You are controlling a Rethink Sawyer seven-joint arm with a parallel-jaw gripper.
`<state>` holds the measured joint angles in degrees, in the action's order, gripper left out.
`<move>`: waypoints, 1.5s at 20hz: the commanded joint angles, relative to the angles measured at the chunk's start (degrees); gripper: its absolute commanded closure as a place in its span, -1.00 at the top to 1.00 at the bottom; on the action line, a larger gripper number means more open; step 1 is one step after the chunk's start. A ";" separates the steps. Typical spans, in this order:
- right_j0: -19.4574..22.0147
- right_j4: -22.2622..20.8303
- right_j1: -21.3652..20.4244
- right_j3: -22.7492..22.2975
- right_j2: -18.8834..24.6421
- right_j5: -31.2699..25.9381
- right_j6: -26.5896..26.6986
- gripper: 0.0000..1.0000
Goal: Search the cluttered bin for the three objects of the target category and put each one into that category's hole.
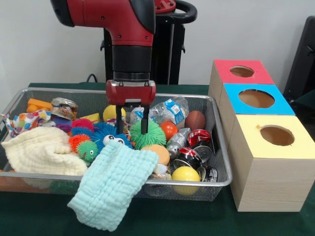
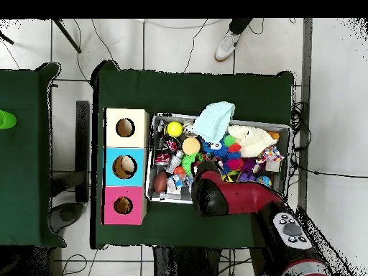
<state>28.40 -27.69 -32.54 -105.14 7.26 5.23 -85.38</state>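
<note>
My gripper (image 1: 132, 131) hangs open over the middle of the wire bin (image 1: 206, 184), with nothing between its black fingers (image 1: 119, 123). Its tips are level with a blue fuzzy toy with eyes (image 1: 106, 136) and a green spiky ball (image 1: 150, 136). Just behind it lie a clear plastic bottle (image 1: 168, 110) and a yellow ball (image 1: 111, 112). To the right are an orange ball (image 1: 169, 130), a brown football (image 1: 195, 120), crushed cans (image 1: 189, 156) and another yellow ball (image 1: 185, 174). In the overhead view the arm (image 2: 215, 194) hides the gripper.
Three boxes with holes stand right of the bin: red (image 1: 241, 71), blue (image 1: 256, 98), yellow (image 1: 276, 135). A light blue cloth (image 1: 115, 184) hangs over the front rim beside a cream cloth (image 1: 39, 152). A jar (image 1: 64, 107) and orange blocks (image 1: 38, 104) sit far left. A person's shoe (image 2: 227, 44) shows beyond the table.
</note>
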 commanded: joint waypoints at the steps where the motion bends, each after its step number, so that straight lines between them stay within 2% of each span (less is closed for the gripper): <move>1: 2.25 -0.99 1.71 -0.48 -0.91 3.06 -9.32 1.00; 8: 3.69 -2.14 2.00 -0.45 -0.11 5.00 -9.00 1.00; 12: 5.10 -3.68 4.98 0.48 -0.93 7.94 -8.52 1.00; 16: 0.95 -2.69 10.16 2.73 -7.10 15.38 -8.01 1.00; 22: -2.90 1.38 11.67 1.30 -11.55 20.53 -8.86 1.00; 25: -3.68 1.97 10.31 -0.09 -11.81 19.82 -9.62 1.00; 30: -4.10 2.72 3.04 -2.71 -9.61 11.68 -10.74 1.00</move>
<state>24.76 -27.98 -26.41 -106.08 -4.15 22.74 -85.38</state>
